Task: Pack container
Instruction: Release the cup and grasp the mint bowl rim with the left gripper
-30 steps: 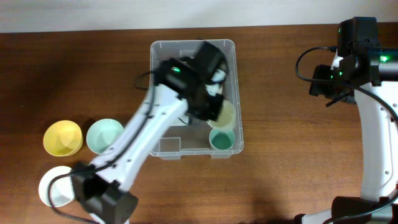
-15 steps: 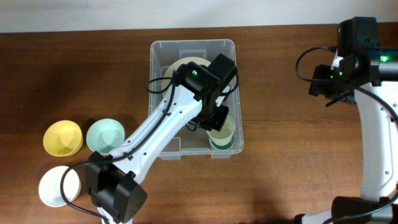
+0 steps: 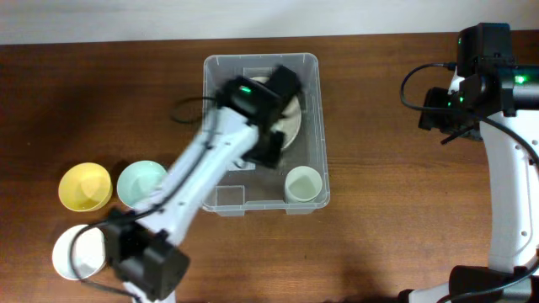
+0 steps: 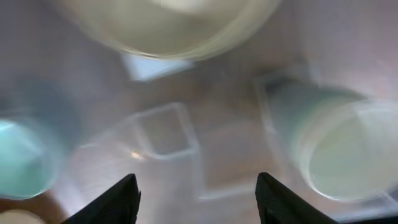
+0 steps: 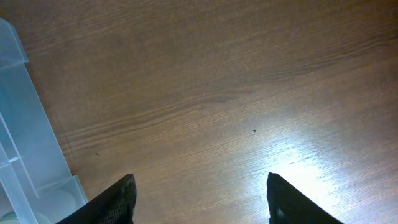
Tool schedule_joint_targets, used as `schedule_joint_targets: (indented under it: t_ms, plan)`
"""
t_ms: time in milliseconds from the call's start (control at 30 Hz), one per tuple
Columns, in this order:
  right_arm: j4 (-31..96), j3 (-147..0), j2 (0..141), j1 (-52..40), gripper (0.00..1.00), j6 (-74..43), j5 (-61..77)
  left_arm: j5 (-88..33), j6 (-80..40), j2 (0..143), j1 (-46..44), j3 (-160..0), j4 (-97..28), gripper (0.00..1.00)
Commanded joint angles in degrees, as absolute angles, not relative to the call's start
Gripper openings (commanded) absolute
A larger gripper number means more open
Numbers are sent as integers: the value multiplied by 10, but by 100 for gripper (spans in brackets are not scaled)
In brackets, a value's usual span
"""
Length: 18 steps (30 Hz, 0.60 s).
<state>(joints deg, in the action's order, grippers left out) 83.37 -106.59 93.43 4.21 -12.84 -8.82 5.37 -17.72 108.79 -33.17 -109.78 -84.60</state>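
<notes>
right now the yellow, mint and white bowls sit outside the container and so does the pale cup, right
No: the overhead view shows the pale cup standing inside the container, in one corner. The yellow bowl, mint bowl and white bowl do sit outside it.

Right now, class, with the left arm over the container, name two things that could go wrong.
1. The left gripper, open and blurred, hangs over the container near the cup and could tip it.
2. The plate fills much of the floor, so the yellow bowl, mint bowl and white bowl may fit poorly.
</notes>
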Motion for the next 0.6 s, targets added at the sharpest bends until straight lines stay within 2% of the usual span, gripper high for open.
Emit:
schedule_joint_targets:
  t_ms: [0,133,200,333,567]
  plan:
    - [833,-1063,923,46,63,-123,-97,119,-209,979,-245,-1114,-850,62]
    - [834,-1063,923,46,63,-123,-97,119,-212,923,-129,-1100,-858,63]
    - [834,-1063,923,46,63,-123,-97,119,-212,917,-75,-1080,-858,70]
    - [834,-1063,923,46,63,-123,-97,107,-209,931,-2,-1012,-820,74]
    - [834,-1063,923,46,63,-123,-97,47,-195,1003,21,-878,-706,74]
